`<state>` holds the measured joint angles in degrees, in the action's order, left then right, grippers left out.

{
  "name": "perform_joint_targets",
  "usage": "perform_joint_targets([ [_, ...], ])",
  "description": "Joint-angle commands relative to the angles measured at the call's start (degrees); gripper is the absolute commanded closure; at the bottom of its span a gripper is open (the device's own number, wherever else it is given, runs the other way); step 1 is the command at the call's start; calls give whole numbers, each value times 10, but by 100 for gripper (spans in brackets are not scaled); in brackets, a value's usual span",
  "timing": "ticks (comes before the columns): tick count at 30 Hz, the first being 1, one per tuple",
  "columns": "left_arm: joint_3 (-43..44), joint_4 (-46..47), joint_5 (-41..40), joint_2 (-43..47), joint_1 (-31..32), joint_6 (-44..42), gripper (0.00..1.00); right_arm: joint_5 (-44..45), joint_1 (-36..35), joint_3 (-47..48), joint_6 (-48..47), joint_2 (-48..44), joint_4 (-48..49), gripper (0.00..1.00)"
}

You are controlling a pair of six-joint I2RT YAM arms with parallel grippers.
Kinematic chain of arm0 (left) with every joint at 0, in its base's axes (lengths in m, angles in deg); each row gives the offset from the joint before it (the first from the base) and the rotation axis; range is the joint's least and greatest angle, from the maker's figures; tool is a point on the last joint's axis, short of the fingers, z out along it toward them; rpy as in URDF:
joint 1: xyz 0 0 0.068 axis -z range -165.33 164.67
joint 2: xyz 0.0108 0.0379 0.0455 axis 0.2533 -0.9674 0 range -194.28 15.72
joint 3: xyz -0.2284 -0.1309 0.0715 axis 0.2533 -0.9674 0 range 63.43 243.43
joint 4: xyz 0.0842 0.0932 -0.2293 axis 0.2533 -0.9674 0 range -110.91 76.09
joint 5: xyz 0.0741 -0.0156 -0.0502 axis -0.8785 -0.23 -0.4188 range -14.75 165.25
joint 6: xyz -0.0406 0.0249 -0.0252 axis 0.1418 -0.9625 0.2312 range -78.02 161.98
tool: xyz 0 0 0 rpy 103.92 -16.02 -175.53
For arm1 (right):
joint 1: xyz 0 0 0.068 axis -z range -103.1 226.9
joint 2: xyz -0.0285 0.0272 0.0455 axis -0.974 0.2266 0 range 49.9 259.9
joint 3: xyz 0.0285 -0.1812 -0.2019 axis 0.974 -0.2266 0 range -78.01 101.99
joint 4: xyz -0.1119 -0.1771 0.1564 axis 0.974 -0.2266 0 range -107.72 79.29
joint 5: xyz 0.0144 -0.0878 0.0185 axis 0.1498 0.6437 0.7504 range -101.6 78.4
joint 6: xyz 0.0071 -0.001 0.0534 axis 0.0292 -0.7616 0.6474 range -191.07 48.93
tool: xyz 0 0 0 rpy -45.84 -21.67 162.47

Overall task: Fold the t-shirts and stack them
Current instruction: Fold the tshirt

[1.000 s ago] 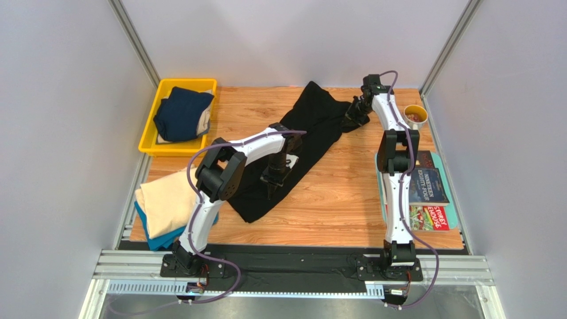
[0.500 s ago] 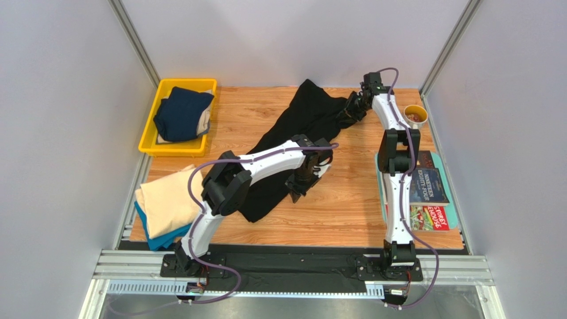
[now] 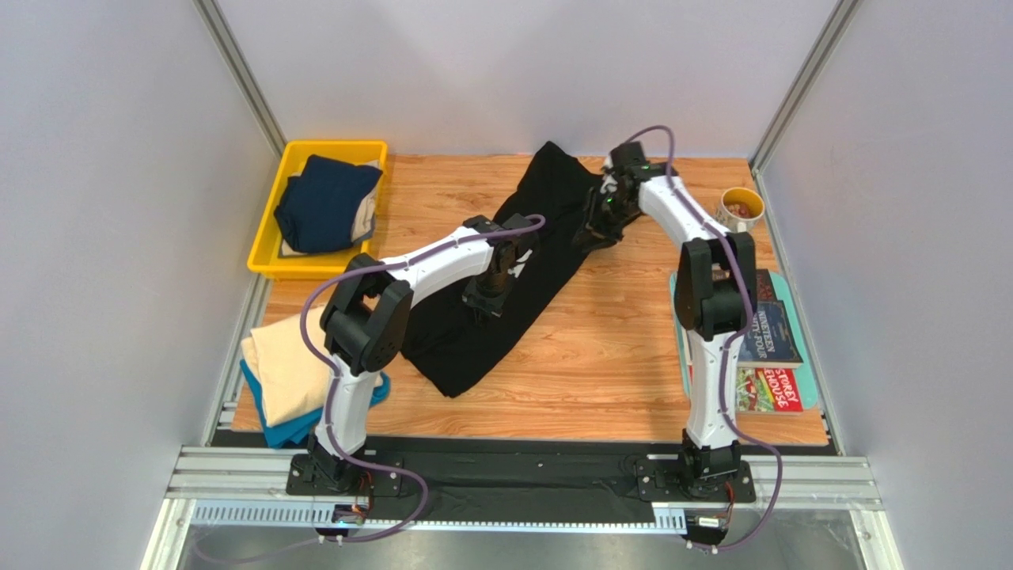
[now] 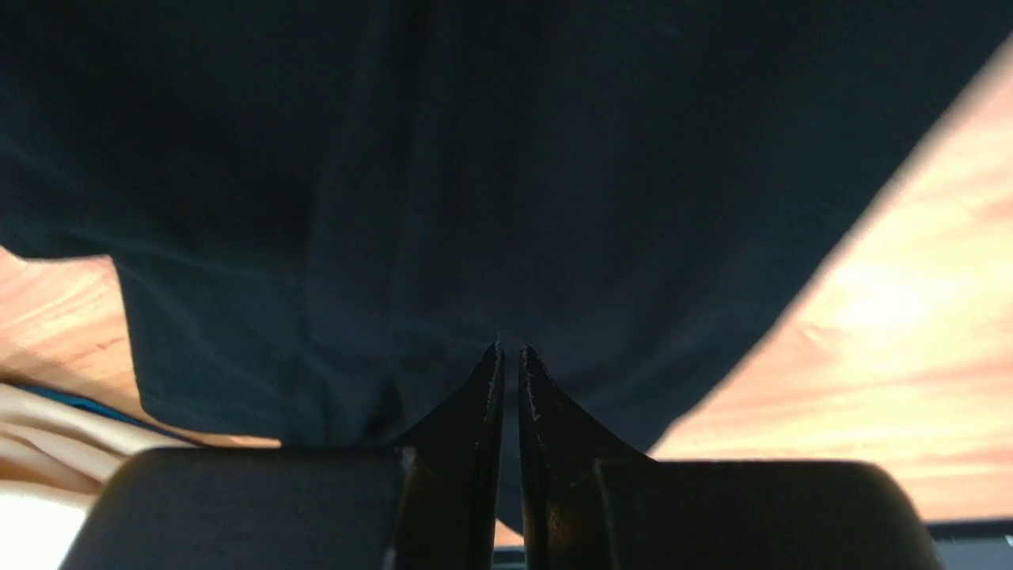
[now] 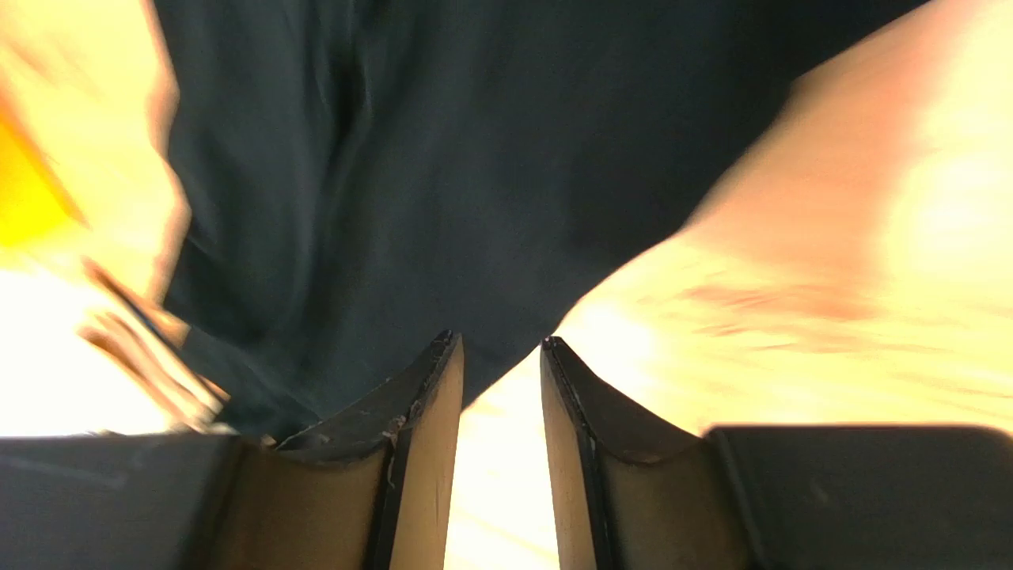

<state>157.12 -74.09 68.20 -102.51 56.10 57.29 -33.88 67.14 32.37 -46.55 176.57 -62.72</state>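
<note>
I see the black t-shirt [image 3: 458, 347] stretched diagonally across the middle of the desk [image 3: 618, 356], from the far edge toward the near-left corner. My left jaws hang over its middle, parted by a sliver, holding nothing. My right jaws stand open over its far end, empty, desk showing between them.

Wooden table [image 3: 618, 356] with a yellow plastic bin [image 3: 312, 271] at its far left corner. A small yellow cup [image 3: 742, 208] stands far right. Colourful books [image 3: 773, 356] lie along the right edge, nearer.
</note>
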Motion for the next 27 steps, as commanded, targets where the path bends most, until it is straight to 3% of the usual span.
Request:
perform_joint_targets([
  [1,12,21,-15,-24,-19,0,86,29,-68,-37,-32,-6,-28,64],
  [7,-18,23,-6,-37,-28,-21,89,72,-83,-1,-22,50,-48,64],
  [9,-33,28,10,-36,-28,-21,96,87,-83,19,-23,78,-65,65],
  [12,-65,37,47,-29,-28,-18,100,117,-83,49,-31,110,-97,73],
  [16,-101,47,67,-10,-18,-16,100,156,-76,50,-34,119,-114,95],
  [18,-104,49,86,-8,-11,-17,100,164,-66,46,-34,118,-115,100],
  [27,3,18,143,-56,74,-21,100,201,-11,55,-47,125,-148,100],
])
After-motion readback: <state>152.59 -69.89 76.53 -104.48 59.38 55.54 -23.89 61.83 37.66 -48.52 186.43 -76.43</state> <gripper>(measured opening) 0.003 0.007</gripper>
